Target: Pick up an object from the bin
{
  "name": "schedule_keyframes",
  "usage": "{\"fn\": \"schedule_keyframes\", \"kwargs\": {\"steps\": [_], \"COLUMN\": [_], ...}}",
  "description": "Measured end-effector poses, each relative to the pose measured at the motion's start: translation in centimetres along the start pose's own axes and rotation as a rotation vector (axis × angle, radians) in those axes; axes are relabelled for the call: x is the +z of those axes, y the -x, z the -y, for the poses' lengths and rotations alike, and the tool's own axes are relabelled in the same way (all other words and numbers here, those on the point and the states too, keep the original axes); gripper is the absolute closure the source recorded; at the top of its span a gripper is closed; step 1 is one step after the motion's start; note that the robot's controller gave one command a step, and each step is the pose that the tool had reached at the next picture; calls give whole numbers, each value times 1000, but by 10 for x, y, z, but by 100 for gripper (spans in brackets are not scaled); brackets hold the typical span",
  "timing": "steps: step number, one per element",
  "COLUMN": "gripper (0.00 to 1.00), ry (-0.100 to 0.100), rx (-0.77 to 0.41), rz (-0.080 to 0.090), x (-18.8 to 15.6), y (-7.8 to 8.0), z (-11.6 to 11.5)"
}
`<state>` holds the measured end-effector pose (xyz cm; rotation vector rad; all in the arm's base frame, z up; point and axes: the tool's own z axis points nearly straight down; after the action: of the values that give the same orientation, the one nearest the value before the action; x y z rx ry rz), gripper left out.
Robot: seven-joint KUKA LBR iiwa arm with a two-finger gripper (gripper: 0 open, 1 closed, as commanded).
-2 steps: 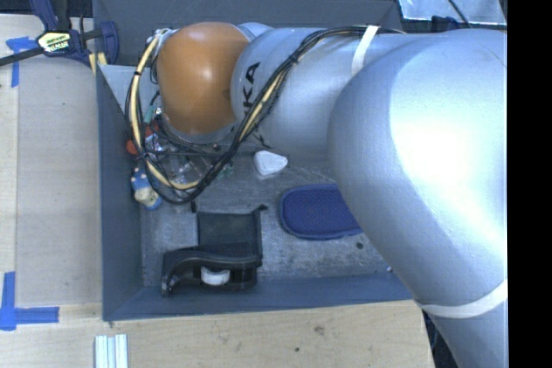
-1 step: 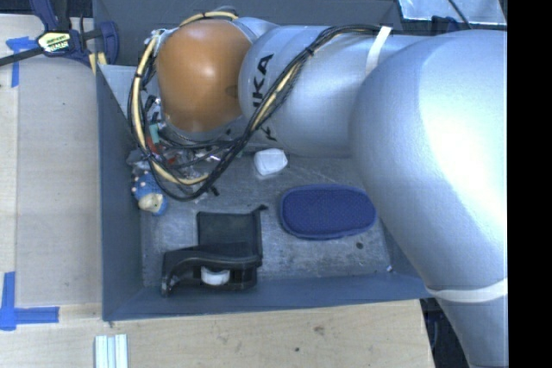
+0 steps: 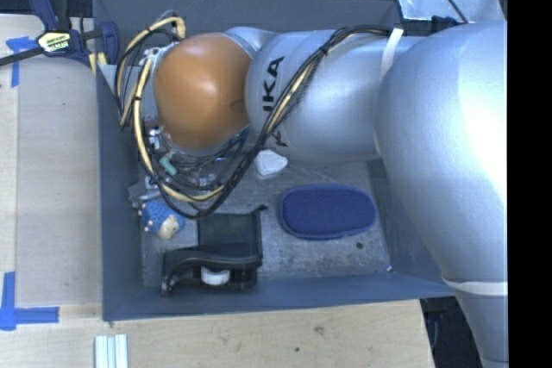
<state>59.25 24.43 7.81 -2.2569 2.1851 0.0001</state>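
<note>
My gripper (image 3: 145, 194) reaches down at the bin's left side, mostly covered by the orange dome and cables on the wrist. Right beneath it lies a small blue thing (image 3: 155, 215) with a yellowish rounded piece (image 3: 170, 227) against it; I cannot tell whether the gripper touches them. Just to the lower right of these, near the front wall, lies a black blocky object (image 3: 216, 256) with a white round part at its bottom edge.
A dark blue oval pad (image 3: 328, 212) lies on the bin floor right of centre. A small white piece (image 3: 270, 164) peeks out from under the arm. The thick silver arm spans the back and right of the bin.
</note>
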Motion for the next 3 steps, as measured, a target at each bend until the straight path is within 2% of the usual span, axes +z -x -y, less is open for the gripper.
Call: {"fn": "schedule_keyframes", "kwargs": {"steps": [1, 2, 3], "gripper": [0, 0, 100], "ry": [-1, 0, 2], "rx": [119, -305, -300], "rz": [2, 1, 1], "x": [8, 8, 8], "y": [-13, 3, 2], "z": [-9, -42, -42]}}
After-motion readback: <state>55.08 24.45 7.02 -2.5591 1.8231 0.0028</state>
